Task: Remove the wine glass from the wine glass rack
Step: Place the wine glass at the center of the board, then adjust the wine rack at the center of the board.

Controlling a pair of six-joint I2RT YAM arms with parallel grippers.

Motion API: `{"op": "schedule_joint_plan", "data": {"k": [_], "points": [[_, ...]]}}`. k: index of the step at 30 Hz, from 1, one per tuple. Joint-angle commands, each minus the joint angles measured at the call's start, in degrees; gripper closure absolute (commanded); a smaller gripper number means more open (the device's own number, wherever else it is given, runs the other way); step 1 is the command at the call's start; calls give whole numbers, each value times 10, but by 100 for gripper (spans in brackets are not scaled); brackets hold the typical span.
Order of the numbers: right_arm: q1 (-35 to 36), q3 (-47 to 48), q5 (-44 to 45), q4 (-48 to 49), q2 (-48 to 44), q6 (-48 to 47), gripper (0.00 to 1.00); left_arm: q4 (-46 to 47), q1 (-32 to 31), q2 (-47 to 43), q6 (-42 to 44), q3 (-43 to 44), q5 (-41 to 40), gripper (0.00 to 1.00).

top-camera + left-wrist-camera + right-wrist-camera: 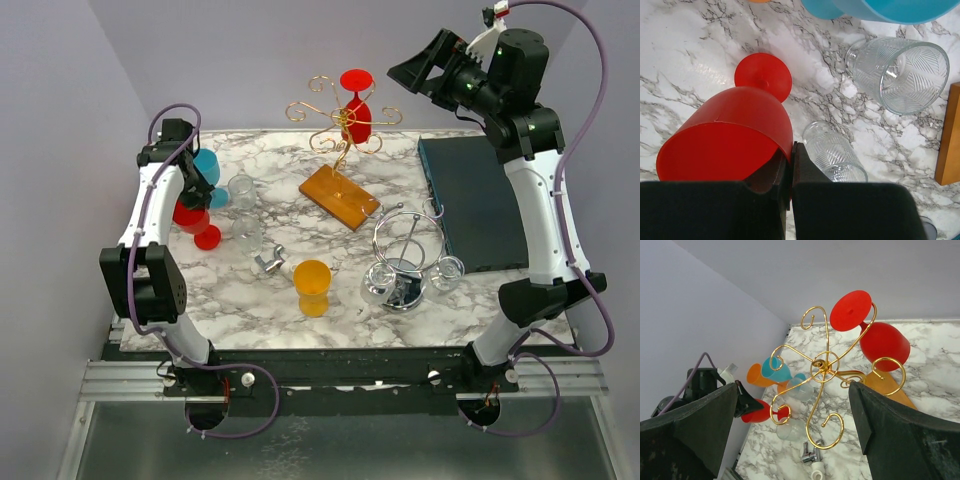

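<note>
- Surveying from the bench (250, 325) down: its marble top is crowded, and the gold wire rack (824, 365) stands at 12 o'clock on a wooden base (340, 197).
- The right arm (530, 200) is raised over the 2 o'clock corner. Its right tool (412, 62) is spread wide and faces the rack, well apart from it. From the right wrist, the rack's curls sit between the two fingers.
- The red wine glass (884, 342) hangs upside down from the rack, at 1 o'clock of the hub in the right wrist view. Its foot (851, 310) rests above a gold loop and its bowl hangs below.
- At 9 o'clock the left tool (789, 155) is pinching the rim wall of a second red glass (730, 135). That glass is held on its side above the bench, near clear tumblers (902, 75).
- The step in hand looks like the left tool's handling of its glass. The right tool's approach should go best coming in level from the 2 o'clock side, clear of the neighbouring curls, and closing softly on the bowl.
- Because the foot is wider than the loop carrying it, a straight downward pull would likely drag the rack. Sliding the stem out through the loop's open end seems safer, though I cannot tell which way that end opens.
- The rack looks light, so any snag could tip it.
</note>
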Motion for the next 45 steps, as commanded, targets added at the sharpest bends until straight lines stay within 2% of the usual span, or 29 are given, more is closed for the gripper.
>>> {"op": "schedule_joint_plan", "data": {"k": [1, 10, 17, 23, 31, 45], "points": [[-2, -10, 13, 3, -8, -12, 0, 20, 2, 13, 8, 7, 18, 100], [-2, -11, 12, 8, -1, -11, 0, 27, 1, 33, 7, 17, 22, 99], [-2, -8, 10, 11, 6, -11, 0, 27, 1, 40, 12, 30, 22, 75], [-1, -5, 10, 12, 9, -11, 0, 21, 0, 37, 16, 49, 19, 72], [-2, 20, 8, 3, 29, -13, 0, 12, 0, 12, 23, 57, 9, 59], [-17, 68, -7, 31, 86, -5, 0, -5, 0, -52, 32, 83, 22, 54]]}}
